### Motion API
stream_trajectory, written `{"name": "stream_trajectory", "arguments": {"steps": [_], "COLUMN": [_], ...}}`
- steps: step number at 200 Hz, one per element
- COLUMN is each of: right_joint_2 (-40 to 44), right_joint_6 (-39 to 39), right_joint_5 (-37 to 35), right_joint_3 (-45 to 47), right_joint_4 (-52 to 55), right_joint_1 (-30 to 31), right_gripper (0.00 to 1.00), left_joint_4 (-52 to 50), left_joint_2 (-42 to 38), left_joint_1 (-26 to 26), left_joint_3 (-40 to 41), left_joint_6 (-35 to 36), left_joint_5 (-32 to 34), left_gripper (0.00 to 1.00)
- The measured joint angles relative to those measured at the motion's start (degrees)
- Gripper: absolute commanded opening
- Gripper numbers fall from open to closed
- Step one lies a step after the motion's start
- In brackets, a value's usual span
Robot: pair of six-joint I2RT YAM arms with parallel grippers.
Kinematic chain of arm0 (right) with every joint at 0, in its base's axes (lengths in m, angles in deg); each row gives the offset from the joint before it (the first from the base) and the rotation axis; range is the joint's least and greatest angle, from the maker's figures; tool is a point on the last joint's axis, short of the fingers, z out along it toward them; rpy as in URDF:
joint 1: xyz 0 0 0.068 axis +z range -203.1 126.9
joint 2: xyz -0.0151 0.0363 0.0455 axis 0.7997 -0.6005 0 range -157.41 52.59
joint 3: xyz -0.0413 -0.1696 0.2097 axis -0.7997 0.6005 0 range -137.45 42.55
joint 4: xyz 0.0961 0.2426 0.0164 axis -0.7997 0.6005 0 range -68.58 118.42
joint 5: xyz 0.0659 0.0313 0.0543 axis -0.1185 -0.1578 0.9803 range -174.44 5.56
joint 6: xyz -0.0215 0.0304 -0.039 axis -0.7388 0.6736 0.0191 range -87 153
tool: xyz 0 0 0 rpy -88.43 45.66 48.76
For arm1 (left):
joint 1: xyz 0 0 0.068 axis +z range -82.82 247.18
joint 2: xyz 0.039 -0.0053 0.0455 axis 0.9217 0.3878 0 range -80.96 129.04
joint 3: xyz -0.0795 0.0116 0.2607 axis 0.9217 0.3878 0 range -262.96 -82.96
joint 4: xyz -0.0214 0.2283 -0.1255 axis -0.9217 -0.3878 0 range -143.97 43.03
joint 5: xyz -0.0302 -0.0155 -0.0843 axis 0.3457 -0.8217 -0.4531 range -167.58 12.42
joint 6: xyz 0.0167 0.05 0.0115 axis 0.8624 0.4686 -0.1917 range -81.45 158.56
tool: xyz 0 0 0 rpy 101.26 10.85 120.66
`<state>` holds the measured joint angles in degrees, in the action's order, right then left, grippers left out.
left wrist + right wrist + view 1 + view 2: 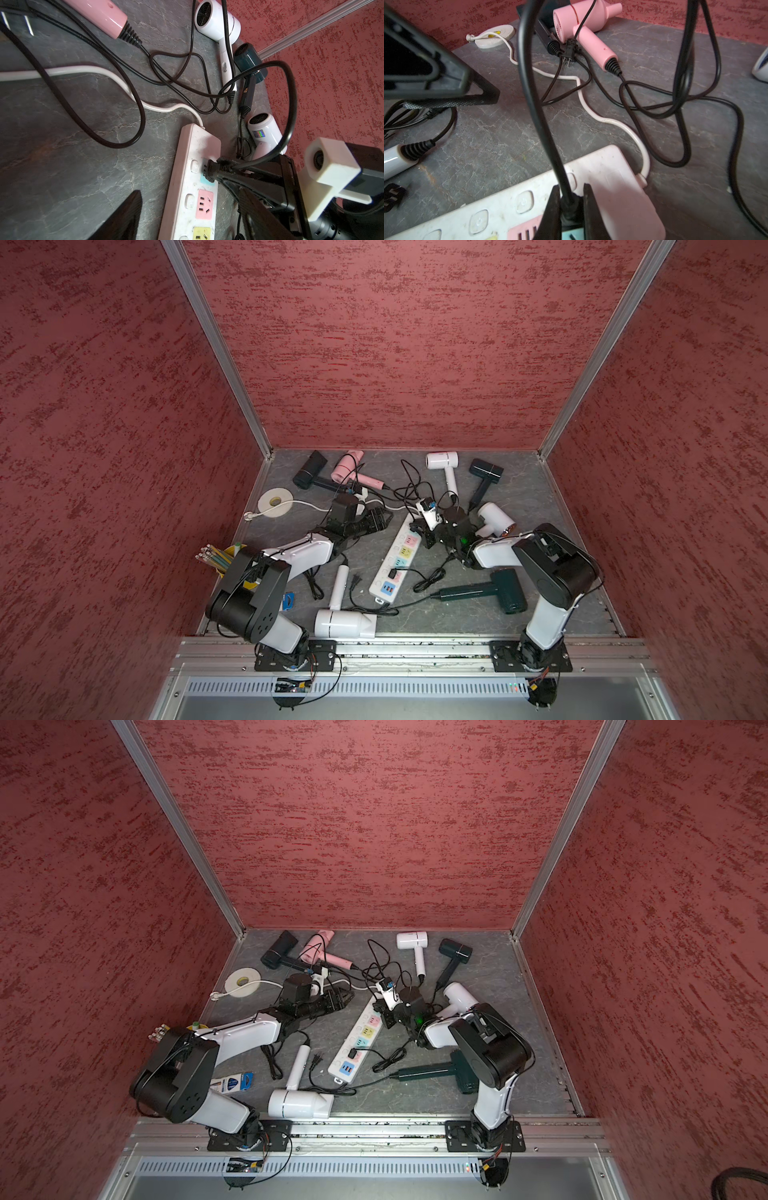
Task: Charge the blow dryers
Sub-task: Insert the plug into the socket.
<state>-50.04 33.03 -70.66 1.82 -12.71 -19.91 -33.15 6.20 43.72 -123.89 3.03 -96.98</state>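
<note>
Seven blow dryers (297, 1104) strewn over a grey, marble-veined tabletop (536, 506), boxed in by red textured walls (395, 344), black cords tangled between them. Along the back, a black dryer (309, 472), a pink dryer (347, 466), a white dryer (441, 460) and a navy dryer (486, 472). Beside the right arm, a second white dryer (492, 516). Toward the front rail, a dark green dryer (505, 591) and a third white dryer (343, 624). Long white power strip (384, 576) lying aslant mid-table. Right gripper (572, 209) pinched tight on a black plug (210, 170), holding it at the teal socket nearest the strip's corded end; cannot tell whether fully seated. Left gripper (382, 519) poised just left of the strip, jaws spread wide, nothing seen between them.
</note>
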Motion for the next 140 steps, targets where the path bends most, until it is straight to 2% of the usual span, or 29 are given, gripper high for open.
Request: {"name": "stream_trajectory", "arguments": {"steps": [47,140], "right_joint_2": [2.4,0.0], "right_joint_6": [-0.3,1.7], "right_joint_5": [0.0,-0.3], "right_joint_3": [0.6,3.0], "right_joint_4": [4.1,-4.2], "right_joint_1": [0.6,0.7], "right_gripper": [0.00,0.00], "left_joint_4": [0.0,0.0], "left_joint_2": [0.0,-0.6], "left_joint_1": [0.0,0.0], "left_joint_3": [0.0,0.0], "left_joint_6": [0.0,0.0], "left_joint_5": [0.0,0.0], "left_gripper": [0.75,0.75]}}
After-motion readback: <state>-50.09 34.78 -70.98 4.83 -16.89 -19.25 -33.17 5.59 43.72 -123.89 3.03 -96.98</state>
